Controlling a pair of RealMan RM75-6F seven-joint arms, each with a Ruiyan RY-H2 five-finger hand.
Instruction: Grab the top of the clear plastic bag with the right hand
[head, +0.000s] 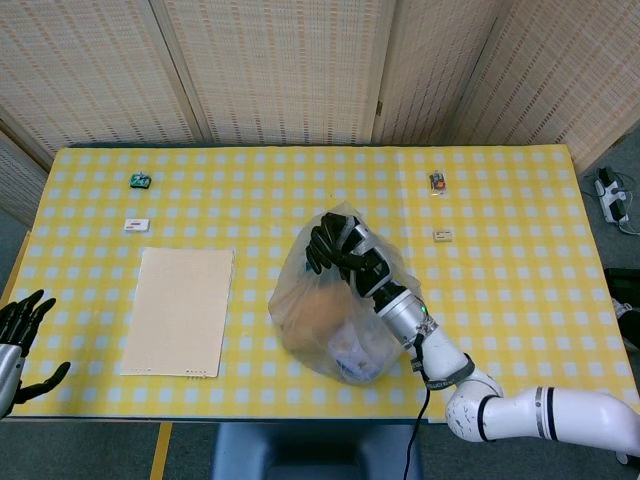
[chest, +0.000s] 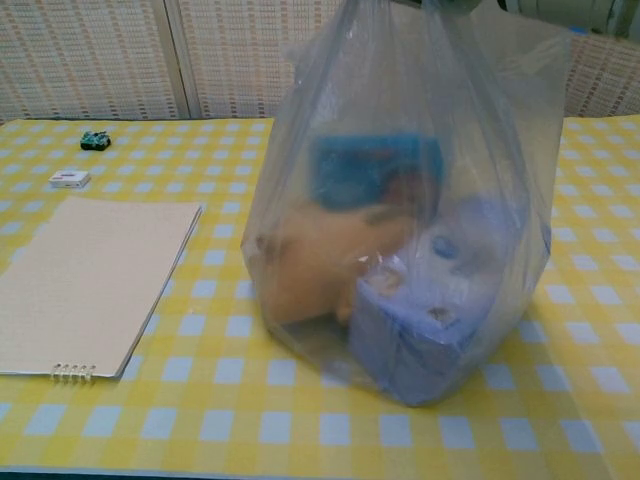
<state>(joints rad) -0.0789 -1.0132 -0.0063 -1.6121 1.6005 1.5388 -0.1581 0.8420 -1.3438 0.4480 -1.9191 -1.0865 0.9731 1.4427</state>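
Head view shows your right hand (head: 338, 253) with its black fingers curled tight around the bunched top of the clear plastic bag (head: 335, 310). The bag is thin, shiny and crinkly, and it sits in the middle of the table (head: 500, 280), a bit toward the near edge. From the chest view the bag (chest: 400, 230) stands tall and pulled up to a narrow neck at the top. Through the plastic you can see a soft orange lump (chest: 305, 265), a blue boxy thing (chest: 375, 170) behind it, and a pale purple block (chest: 410, 330) at the bottom right.

The table has a yellow and white checked cloth. Left of the bag lies a flat tan notebook (head: 180, 310) with a wire spiral along its near edge. Your left hand (head: 20, 340) is at the near left corner, off the table, with its fingers spread and nothing in them.
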